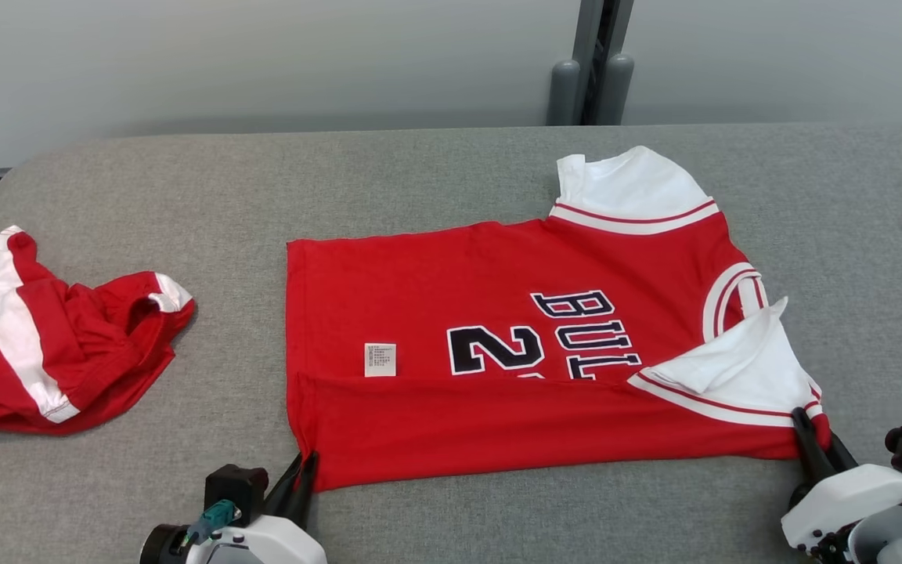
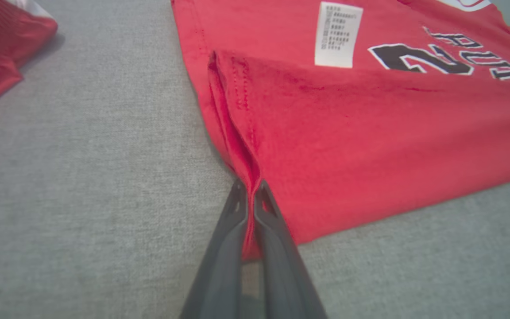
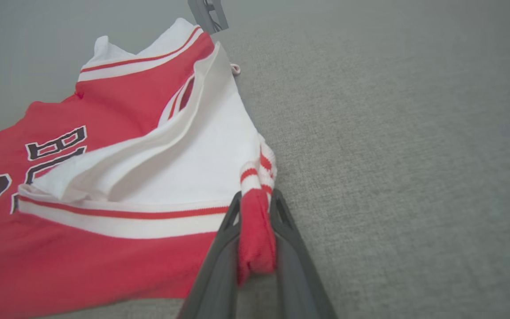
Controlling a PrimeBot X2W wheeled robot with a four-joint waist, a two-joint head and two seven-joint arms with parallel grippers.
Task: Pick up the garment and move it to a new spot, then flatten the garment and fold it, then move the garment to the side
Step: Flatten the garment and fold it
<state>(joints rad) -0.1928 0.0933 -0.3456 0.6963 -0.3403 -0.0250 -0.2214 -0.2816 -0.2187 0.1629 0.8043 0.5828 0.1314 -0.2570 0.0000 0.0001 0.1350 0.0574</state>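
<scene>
Your left gripper [image 2: 249, 188] clamped tight on jersey [image 1: 498, 266] hem corner, right gripper [image 3: 255, 199] pinching bunched striped trim. Lift unevenly: thin left pinch may slip, fold skews.

My right gripper [image 3: 257, 197] is pinching a bunched red, white-striped edge of the jersey [image 3: 126, 97] between its dark fingers. The white sleeve [image 3: 202, 164] is lying folded over the red body, resting on the grey tabletop [image 3: 392, 155].

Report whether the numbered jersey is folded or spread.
Partly folded: the jersey has its near strip doubled over the number; rest lies spread.
</scene>
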